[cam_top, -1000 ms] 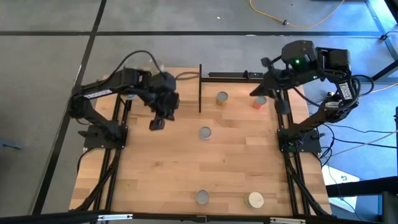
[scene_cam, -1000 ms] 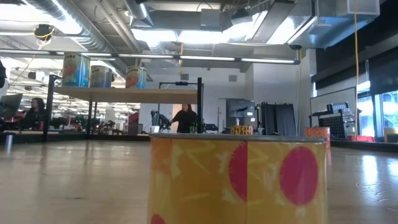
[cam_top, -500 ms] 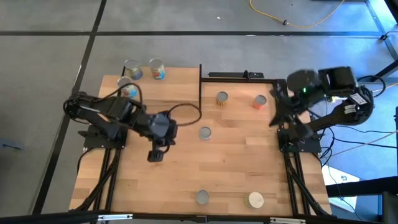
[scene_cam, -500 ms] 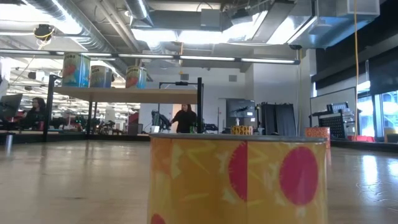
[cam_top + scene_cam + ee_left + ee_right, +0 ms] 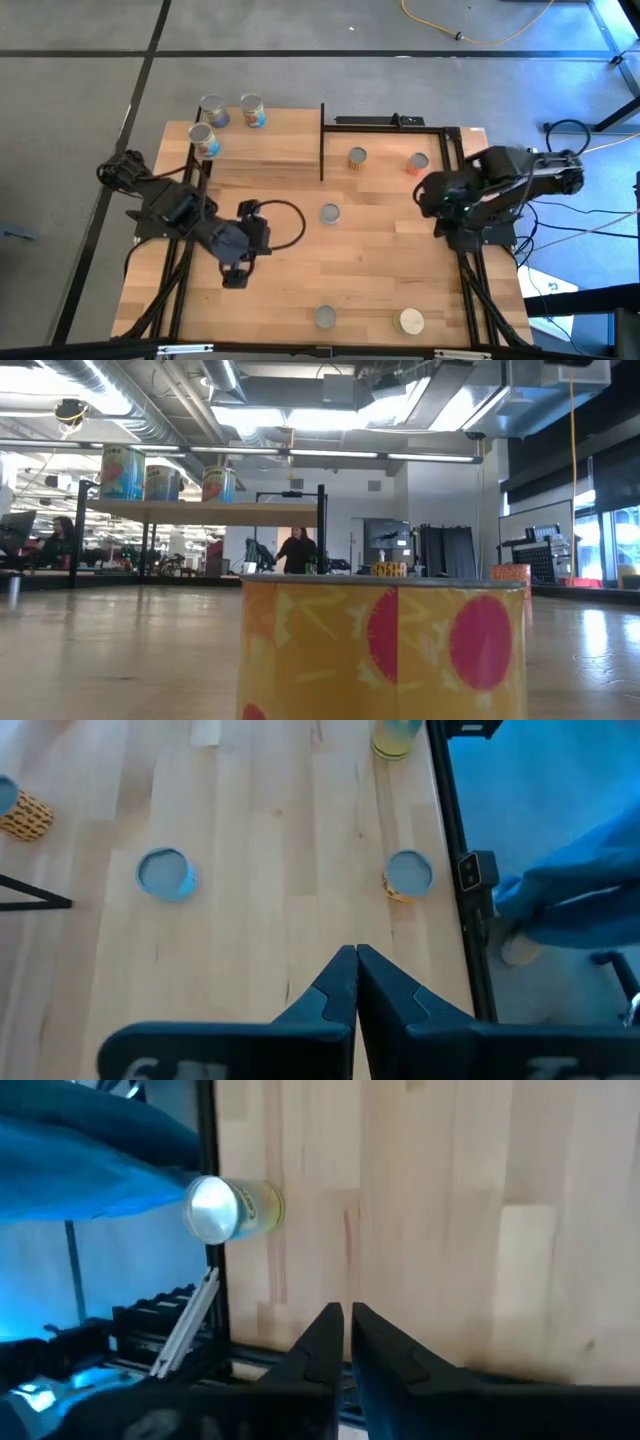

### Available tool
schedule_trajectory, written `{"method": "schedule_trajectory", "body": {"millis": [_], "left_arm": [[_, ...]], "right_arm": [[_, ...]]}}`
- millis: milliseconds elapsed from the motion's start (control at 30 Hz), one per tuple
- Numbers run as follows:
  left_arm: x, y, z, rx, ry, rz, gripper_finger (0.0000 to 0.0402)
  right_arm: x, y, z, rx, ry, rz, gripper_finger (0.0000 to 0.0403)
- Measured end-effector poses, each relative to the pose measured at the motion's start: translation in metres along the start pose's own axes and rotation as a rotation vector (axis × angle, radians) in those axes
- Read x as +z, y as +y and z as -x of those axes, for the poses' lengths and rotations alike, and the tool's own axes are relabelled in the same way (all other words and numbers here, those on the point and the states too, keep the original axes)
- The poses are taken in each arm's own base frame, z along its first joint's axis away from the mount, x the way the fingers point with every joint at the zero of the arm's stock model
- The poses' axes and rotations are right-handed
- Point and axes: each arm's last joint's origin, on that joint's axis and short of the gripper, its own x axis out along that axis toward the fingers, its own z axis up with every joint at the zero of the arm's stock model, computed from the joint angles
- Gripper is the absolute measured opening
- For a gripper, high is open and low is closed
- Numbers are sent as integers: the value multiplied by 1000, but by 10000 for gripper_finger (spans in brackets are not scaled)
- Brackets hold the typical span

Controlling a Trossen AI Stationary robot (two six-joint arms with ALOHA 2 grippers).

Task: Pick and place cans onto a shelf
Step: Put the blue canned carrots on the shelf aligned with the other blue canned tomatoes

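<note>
Three cans [image 5: 212,111] [image 5: 252,110] [image 5: 204,140] stand on the raised light-wood shelf [image 5: 270,150] at the far left. They also show on the shelf [image 5: 200,511] in the low view. Loose cans stand on the tabletop: two at the far right [image 5: 357,158] [image 5: 417,163], one in the middle [image 5: 329,213], and two at the near edge [image 5: 325,317] [image 5: 411,321]. My left gripper [image 5: 232,277] hangs shut and empty over the near left [image 5: 355,955]. My right gripper [image 5: 430,196] hangs by the right edge with its fingertips [image 5: 347,1315] close together and nothing between them.
A black upright post [image 5: 321,140] ends the shelf on its right. Black frame rails [image 5: 455,160] run along the table's sides. A yellow can with red dots [image 5: 385,650] fills the low view's foreground. People show in the room behind. Bare wood lies around the middle can.
My left gripper has swung away from the shelf toward the table's near edge, still shut, and the shelf's cans now show. My right gripper has come down from above the far right cans and drawn back toward the right edge, tipping downward.
</note>
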Motion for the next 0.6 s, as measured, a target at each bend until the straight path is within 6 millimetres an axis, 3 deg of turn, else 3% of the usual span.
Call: {"method": "schedule_trajectory", "body": {"millis": [233, 433, 600], "left_arm": [[-9, -16, 5, 12, -24, 28, 0], [-15, -26, 10, 26, -44, 48, 0], [-19, -31, 12, 41, -57, 36, 0]], "right_arm": [[8, -4, -32, 128, 44, -33, 29], [11, 11, -50, 312, 38, 172, 24], [10, 23, -57, 322, 13, 278, 7]]}}
